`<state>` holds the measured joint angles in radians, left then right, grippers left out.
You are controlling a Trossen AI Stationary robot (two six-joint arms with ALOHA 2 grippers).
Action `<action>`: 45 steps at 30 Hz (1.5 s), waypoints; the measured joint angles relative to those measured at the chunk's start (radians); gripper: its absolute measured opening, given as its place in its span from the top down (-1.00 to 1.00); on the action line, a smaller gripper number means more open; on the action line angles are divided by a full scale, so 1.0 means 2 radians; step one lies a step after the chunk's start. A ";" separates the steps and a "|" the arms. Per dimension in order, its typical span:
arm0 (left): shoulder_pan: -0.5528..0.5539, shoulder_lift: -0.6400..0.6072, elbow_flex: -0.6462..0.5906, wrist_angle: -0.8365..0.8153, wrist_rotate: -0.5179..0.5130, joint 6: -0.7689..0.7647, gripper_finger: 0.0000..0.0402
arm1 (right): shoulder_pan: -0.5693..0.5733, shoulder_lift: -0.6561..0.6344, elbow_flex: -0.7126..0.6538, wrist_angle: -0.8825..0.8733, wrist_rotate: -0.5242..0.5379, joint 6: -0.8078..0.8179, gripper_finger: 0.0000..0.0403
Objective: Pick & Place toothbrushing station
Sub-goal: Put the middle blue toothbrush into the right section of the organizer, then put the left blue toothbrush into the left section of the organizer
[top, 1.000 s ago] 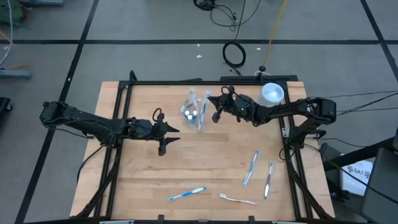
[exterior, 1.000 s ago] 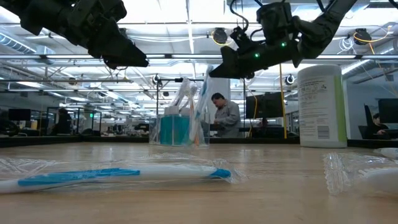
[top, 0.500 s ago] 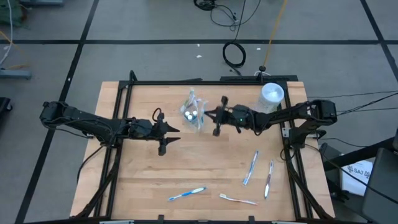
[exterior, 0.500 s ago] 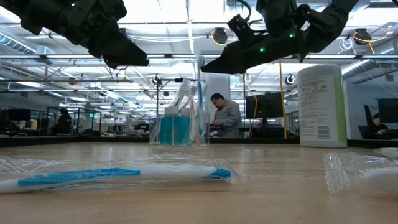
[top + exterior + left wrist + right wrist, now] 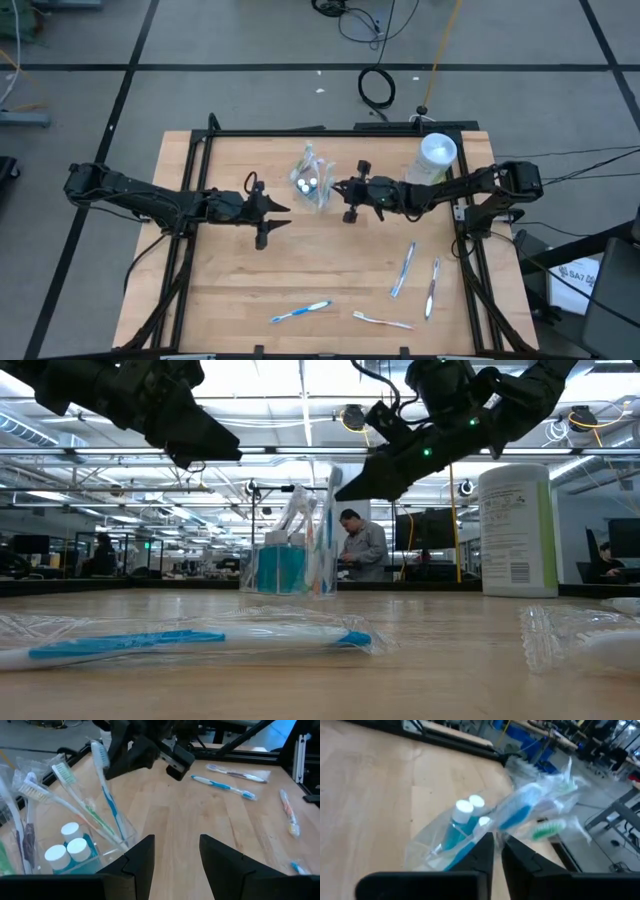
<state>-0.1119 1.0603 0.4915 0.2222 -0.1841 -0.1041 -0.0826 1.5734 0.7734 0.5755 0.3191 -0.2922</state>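
A small clear cup (image 5: 312, 185) stands near the table's far middle. It holds several toothbrushes and three small bottles of teal liquid with white caps (image 5: 70, 847). My right gripper (image 5: 340, 190) is just right of the cup, nearly shut and empty beside a wrapped blue toothbrush (image 5: 332, 510) that leans in the cup. My left gripper (image 5: 272, 216) hovers open and empty left of the cup, above the table. Several wrapped toothbrushes lie flat near the front, among them a blue one (image 5: 300, 311) and a pink one (image 5: 383, 320). My right gripper is beside the wrapped blue toothbrush at its upper part (image 5: 502, 822), with nothing between its two fingers. The fingers come from the table's right side, slanting down. The brush leans toward the gripper, its lower end inside the cup (image 5: 455, 837).
A tall white canister (image 5: 437, 152) stands at the far right, behind my right arm. Two more wrapped toothbrushes (image 5: 403, 270) (image 5: 432, 288) lie at the right front. A black frame (image 5: 330, 131) runs along the table's edges. People sit in the room beyond (image 5: 362, 545).
My right gripper has moved down and a little toward the near edge beside the cup, starting to open. The blue toothbrush stood upright half a second ago and now leans toward the gripper.
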 joint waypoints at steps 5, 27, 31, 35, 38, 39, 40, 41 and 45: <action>0.000 0.000 0.000 -0.006 0.006 -0.033 0.20 | -0.001 0.000 0.000 -0.022 -0.003 0.032 0.64; -0.128 0.030 0.000 0.012 0.032 -0.122 0.20 | 0.106 0.000 0.000 -0.066 -0.004 0.138 0.08; -0.171 0.073 0.000 0.058 0.006 -0.133 0.20 | 0.135 0.000 0.000 -0.047 -0.022 0.188 0.09; -0.204 0.119 0.000 0.128 -0.015 -0.132 0.20 | 0.178 0.016 0.000 0.010 -0.052 0.238 0.09; -0.220 0.142 0.000 0.162 -0.017 -0.107 0.20 | 0.221 0.051 -0.001 0.088 -0.054 0.239 0.09; -0.223 0.148 0.001 0.171 -0.017 -0.099 0.20 | 0.234 0.066 0.001 0.122 -0.055 0.231 0.09; -0.225 0.154 0.002 0.178 -0.020 -0.096 0.20 | 0.246 0.083 0.002 0.152 -0.054 0.220 0.09; -0.229 0.159 0.002 0.185 -0.025 -0.097 0.20 | 0.257 0.100 0.004 0.179 -0.053 0.209 0.09; -0.253 0.172 0.002 0.213 -0.055 -0.098 0.20 | 0.285 0.167 0.044 0.222 -0.042 0.173 0.09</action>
<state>-0.6179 1.4039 0.4961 0.6472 -0.2942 -0.3005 0.4867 1.9082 0.8615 1.0189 0.2348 0.0546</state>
